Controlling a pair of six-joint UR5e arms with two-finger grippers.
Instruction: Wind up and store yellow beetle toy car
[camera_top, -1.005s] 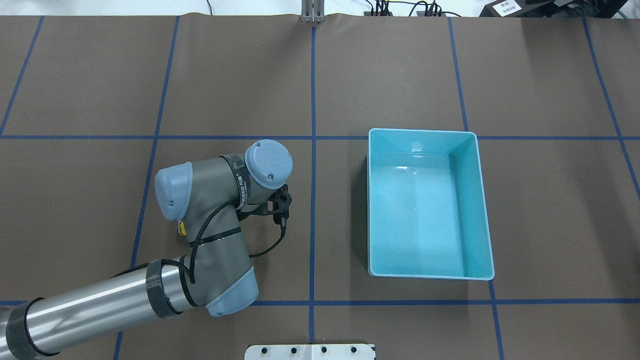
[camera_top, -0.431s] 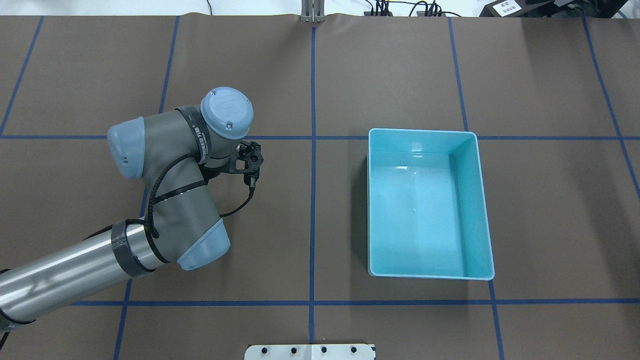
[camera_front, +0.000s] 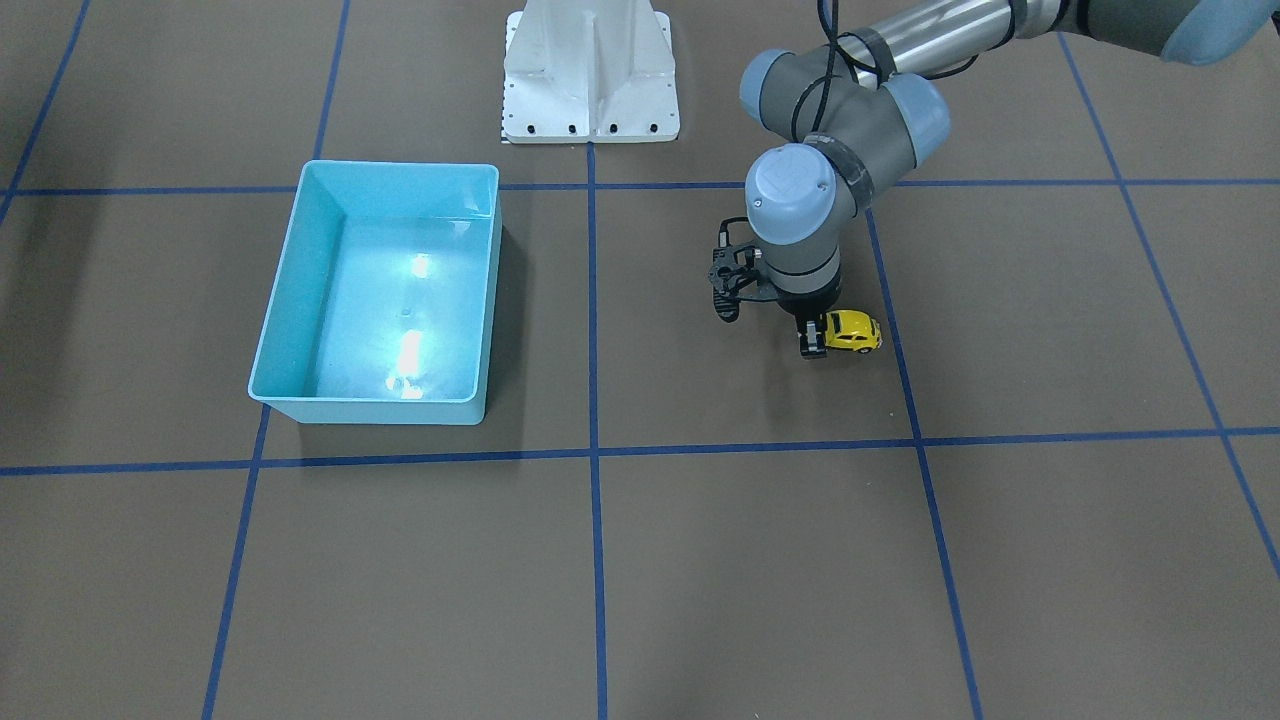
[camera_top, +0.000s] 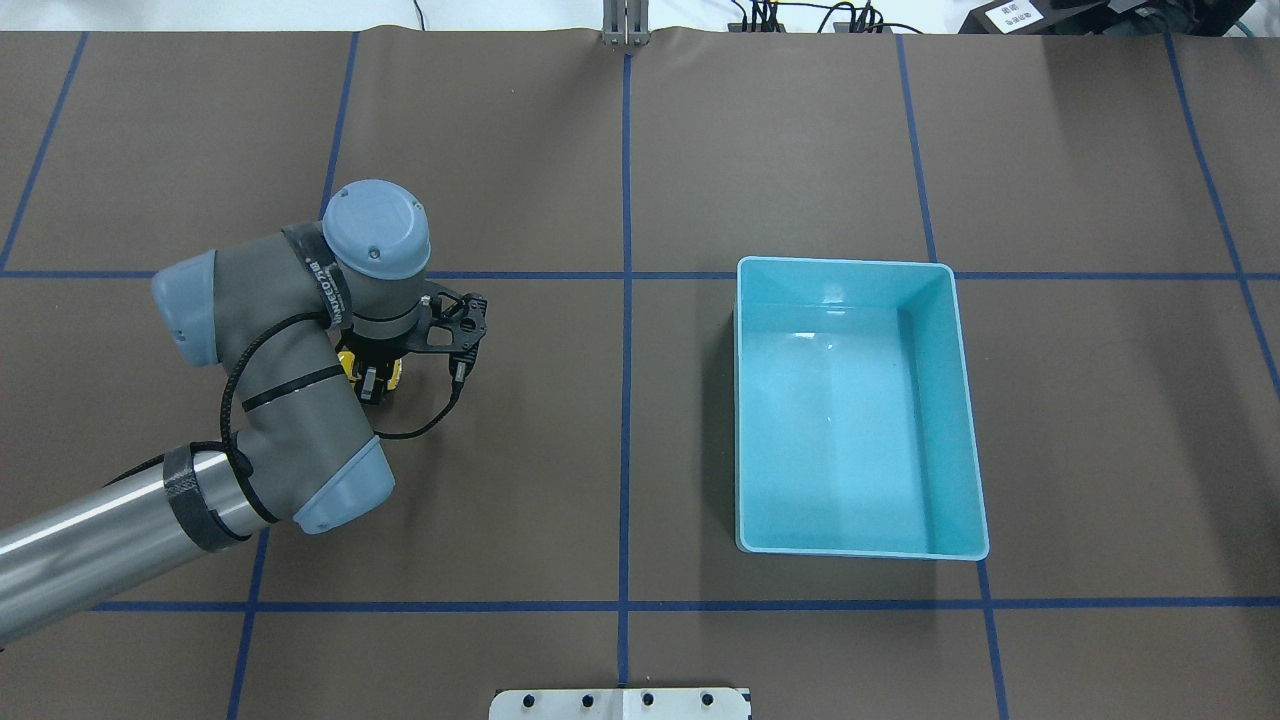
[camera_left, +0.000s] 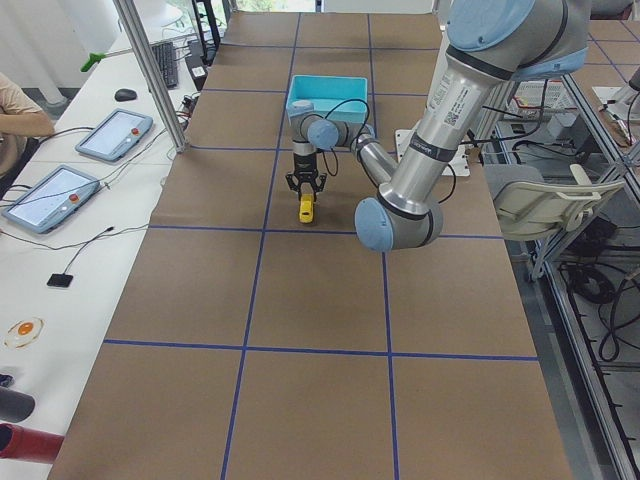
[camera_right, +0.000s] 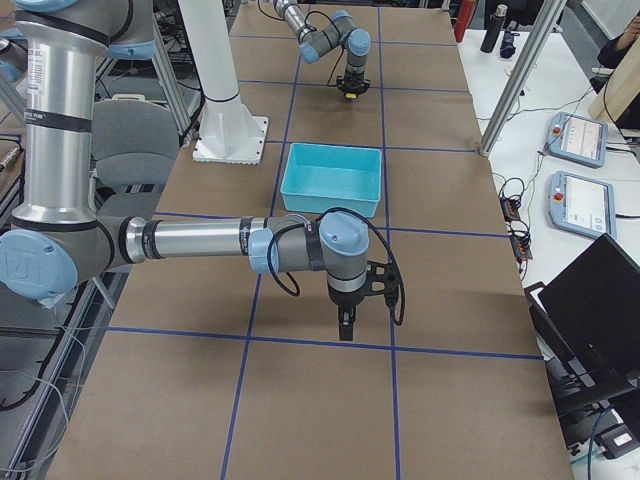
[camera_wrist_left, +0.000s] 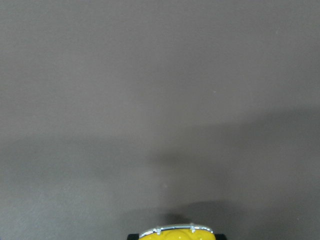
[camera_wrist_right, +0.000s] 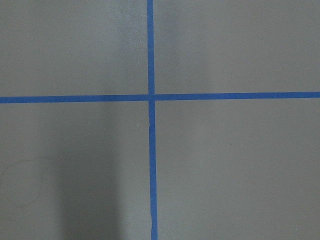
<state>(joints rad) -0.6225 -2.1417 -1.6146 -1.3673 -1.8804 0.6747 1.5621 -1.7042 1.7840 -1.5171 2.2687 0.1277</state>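
Two grippers: the left gripper (camera_front: 812, 342) is at work; the right gripper (camera_right: 341, 330) hangs over the table (camera_front: 700, 560), doing nothing.
Left grip: it points down at a tilt, and its jaws look closed across the body of the yellow beetle toy car (camera_front: 853, 332) near one end, so most of the car sticks out to one side.
Why so low: the car seems to rest with its wheels on the table. That suits a pull-back wind-up, where the wheels must roll under pressure to load the spring.
Why the flanks: squeezing the sides leaves the wheels free to turn.
Bin: the light-blue bin (camera_front: 292, 290) stands well apart from the left gripper, toward the robot's right. The car is not in it, so storing is not yet done.
Right grip: far from the car, on the far side of the bin from the left gripper; whether it is open or closed cannot be told.
Risk: the glossy, rounded shell could slip from the jaws.
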